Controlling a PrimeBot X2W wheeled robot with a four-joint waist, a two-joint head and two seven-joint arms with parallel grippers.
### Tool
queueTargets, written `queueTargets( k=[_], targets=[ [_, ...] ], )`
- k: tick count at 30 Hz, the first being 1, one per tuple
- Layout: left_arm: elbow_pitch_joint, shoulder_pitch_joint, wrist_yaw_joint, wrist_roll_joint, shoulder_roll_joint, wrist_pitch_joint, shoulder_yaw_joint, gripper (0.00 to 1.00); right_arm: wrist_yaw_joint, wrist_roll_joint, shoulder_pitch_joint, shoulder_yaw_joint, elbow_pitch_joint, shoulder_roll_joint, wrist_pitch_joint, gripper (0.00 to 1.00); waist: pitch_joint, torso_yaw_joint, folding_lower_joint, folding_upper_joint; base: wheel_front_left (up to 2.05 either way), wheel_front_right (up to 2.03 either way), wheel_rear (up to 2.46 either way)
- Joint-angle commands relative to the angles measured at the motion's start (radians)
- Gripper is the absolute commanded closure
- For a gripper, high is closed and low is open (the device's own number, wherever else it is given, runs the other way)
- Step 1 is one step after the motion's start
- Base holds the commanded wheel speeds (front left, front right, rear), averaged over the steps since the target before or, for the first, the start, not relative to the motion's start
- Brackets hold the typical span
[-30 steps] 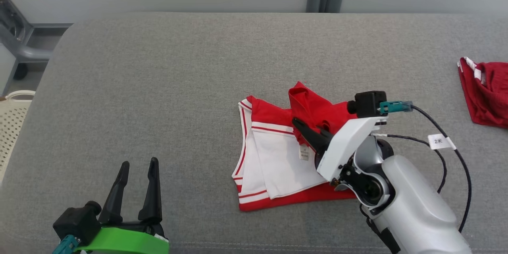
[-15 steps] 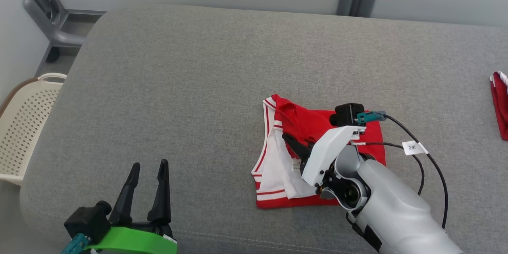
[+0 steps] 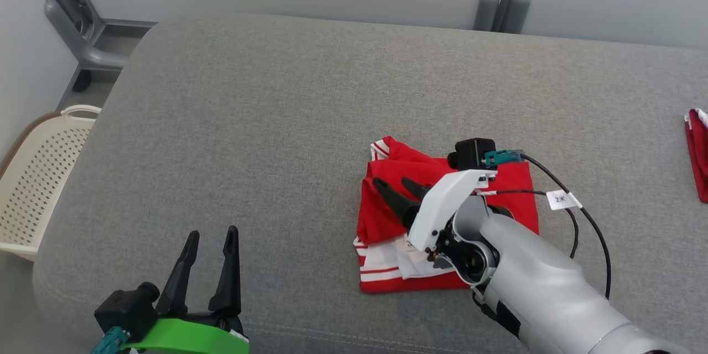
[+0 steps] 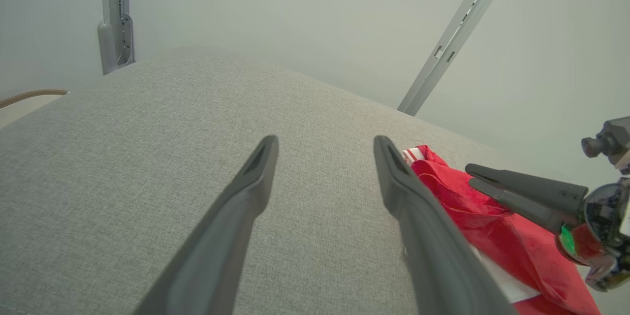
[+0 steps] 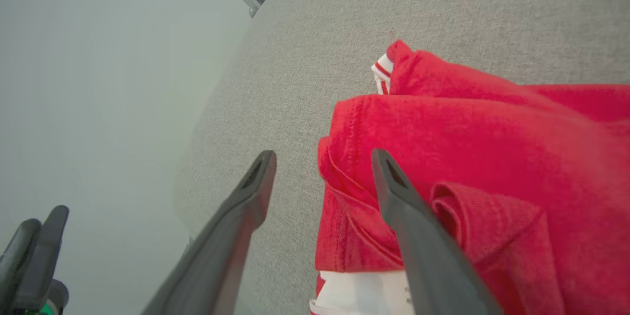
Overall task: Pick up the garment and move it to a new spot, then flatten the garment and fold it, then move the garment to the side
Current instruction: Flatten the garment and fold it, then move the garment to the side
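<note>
Garment [image 3: 371, 227], red with white trim, lies folded on the grey surface [image 3: 249, 149] just beneath the right jaws, which stand open, its edge between their tips. Left jaws, also open, hover well apart from it.

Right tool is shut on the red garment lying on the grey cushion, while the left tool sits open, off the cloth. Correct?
Not shut: the right wrist view shows the right tool open, its fingers spread above the red garment's folded edge and gripping nothing. The rest holds: the garment lies on the grey cushion, and the left tool is open, off the cloth.
</note>
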Motion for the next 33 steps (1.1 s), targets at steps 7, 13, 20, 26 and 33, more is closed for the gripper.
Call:
queueTargets(
  k=[7,13,20,26,33],
  targets=[
    [-0.011,0.012,0.003,0.011,-0.001,0.001,0.007,0.0,0.0,0.019,-0.08,0.031,-0.004,-0.004,-0.069,0.0,-0.011,-0.041,0.0,0.0,0.0,0.0,0.0],
    [-0.022,0.022,0.008,0.011,0.005,0.001,0.009,0.0,0.0,0.013,-0.105,-0.028,-0.03,-0.085,-0.129,0.0,-0.014,-0.073,0.0,0.0,0.0,0.0,0.0],
    [-0.031,0.022,0.01,0.01,0.011,0.001,0.009,0.0,0.0,0.004,-0.043,-0.083,-0.093,-0.212,-0.147,0.0,-0.007,-0.107,0.0,0.0,0.0,0.0,0.0],
    [-0.035,0.007,0.01,0.011,0.014,0.004,0.003,0.0,0.0,-0.031,0.044,-0.113,-0.121,-0.27,-0.138,0.0,0.01,-0.13,0.0,0.0,0.0,0.0,0.0],
    [-0.037,-0.01,0.007,0.012,0.015,0.004,-0.005,0.0,0.0,-0.065,0.097,-0.09,-0.12,-0.305,-0.049,0.0,0.029,-0.127,0.0,0.0,0.0,0.0,0.0]
  ],
)
